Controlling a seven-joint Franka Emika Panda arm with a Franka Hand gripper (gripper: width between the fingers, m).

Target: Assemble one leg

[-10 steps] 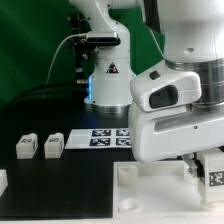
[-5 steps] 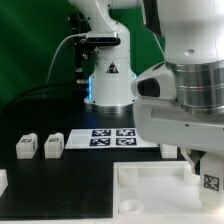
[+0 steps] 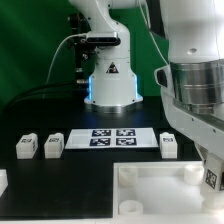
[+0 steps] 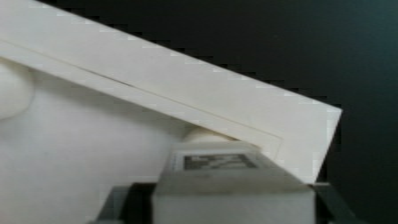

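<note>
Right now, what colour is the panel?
White; the panel shows best in the exterior view.

marker board (image 3: pixel 110 138) | white panel (image 3: pixel 165 196) (round corner sockets) | black table (image 3: pixel 60 190)

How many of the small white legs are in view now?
4. One leg in the gripper, one beside the marker board, two on the exterior view's left. More may be hidden.

— Where is the arm (image 3: pixel 108 70) seen?
— Its base is set far back at the centre; the wrist (image 3: pixel 195 90) is held low, near, at the exterior view's right.
— And the gripper (image 3: pixel 208 166)?
— It is pointed downward, clamped on the leg (image 3: pixel 212 178).
</note>
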